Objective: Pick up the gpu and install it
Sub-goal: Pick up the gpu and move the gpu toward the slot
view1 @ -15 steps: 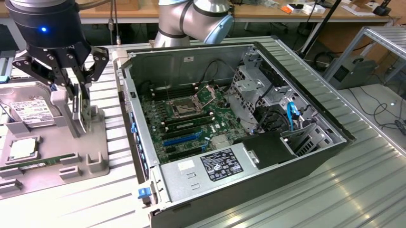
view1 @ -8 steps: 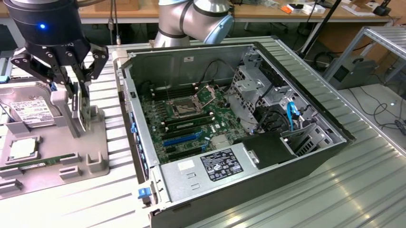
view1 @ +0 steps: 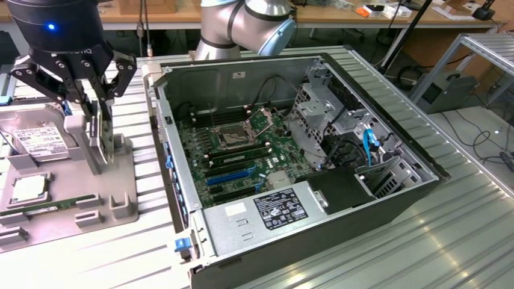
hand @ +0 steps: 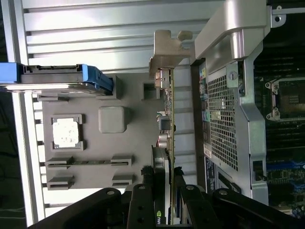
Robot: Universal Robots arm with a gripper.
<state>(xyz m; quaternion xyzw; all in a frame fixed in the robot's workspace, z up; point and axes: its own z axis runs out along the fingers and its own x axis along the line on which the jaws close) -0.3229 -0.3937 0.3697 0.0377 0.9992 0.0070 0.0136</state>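
Pincer fingers are seen in the exterior view lowered on either side of the gpu, which is gripped between them. The gpu is held upright on its edge, with its lower end at the grey holder tray on the exterior view's left. On the same tray, further to the exterior view's left, a silver hard drive with a white label is propped up. A square processor chip and a narrow memory stick are laid in their own recesses nearer the camera. The open computer case is placed just beside the tray on the ribbed metal table, with the green motherboard exposed inside. The arm's silver joint is seen behind the case.

In the wrist view, the pincer is shown closed on the gpu, a black finger being pressed against each face. The card is viewed edge-on, and its metal bracket is seen at the end far from the fingers. The gpu is found between the tray and the perforated wall of the case. The hard drive, in a blue carrier, the processor chip and the memory stick are seen on the tray, well apart from the card.
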